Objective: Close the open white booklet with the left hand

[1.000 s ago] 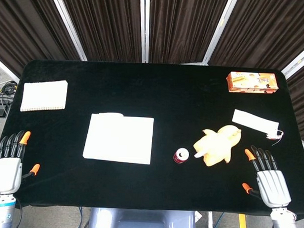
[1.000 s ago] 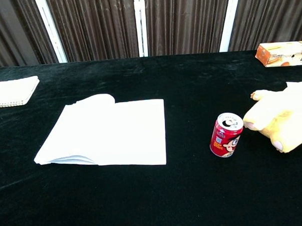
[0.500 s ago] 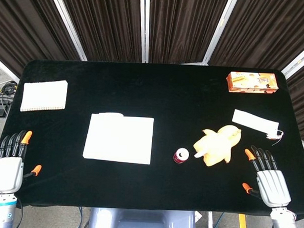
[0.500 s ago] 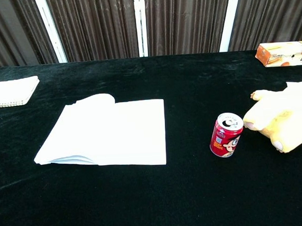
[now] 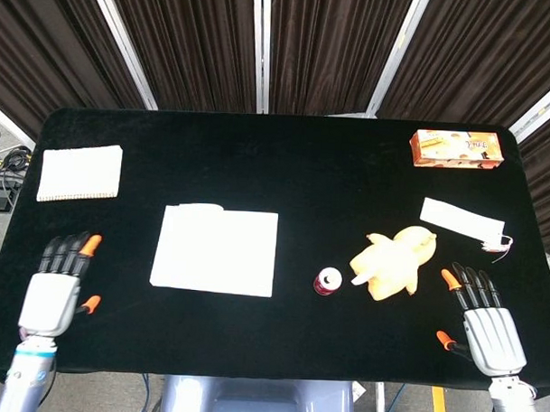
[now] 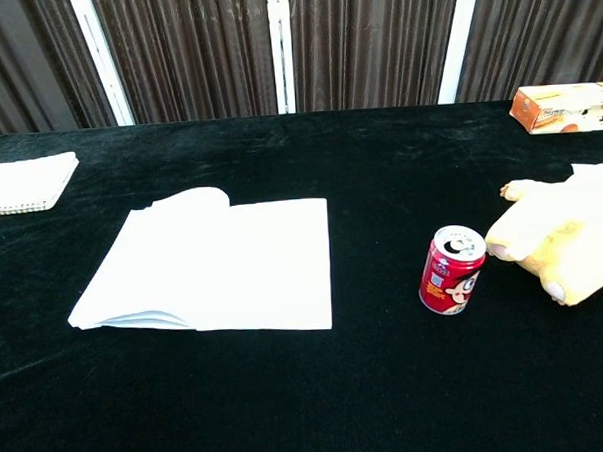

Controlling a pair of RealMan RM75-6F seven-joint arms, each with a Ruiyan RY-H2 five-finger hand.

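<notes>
The open white booklet (image 5: 216,250) (image 6: 213,264) lies flat on the black table, left of centre, with a page curling up at its far left corner. My left hand (image 5: 53,292) hovers over the table's front left corner, fingers spread and empty, well to the left of the booklet. At the front right edge my right hand (image 5: 484,324) stays with fingers apart, holding nothing. Neither hand shows in the chest view.
A spiral notepad (image 5: 79,172) (image 6: 24,182) lies at the far left. A small red can (image 5: 327,281) (image 6: 451,270) stands right of the booklet, beside a yellow plush toy (image 5: 393,262) (image 6: 562,240). An orange box (image 5: 457,148) and a white packet (image 5: 462,220) sit further right.
My left hand has moved right and inward over the table's front left corner, toward the booklet. The right hand and the objects have stayed put.
</notes>
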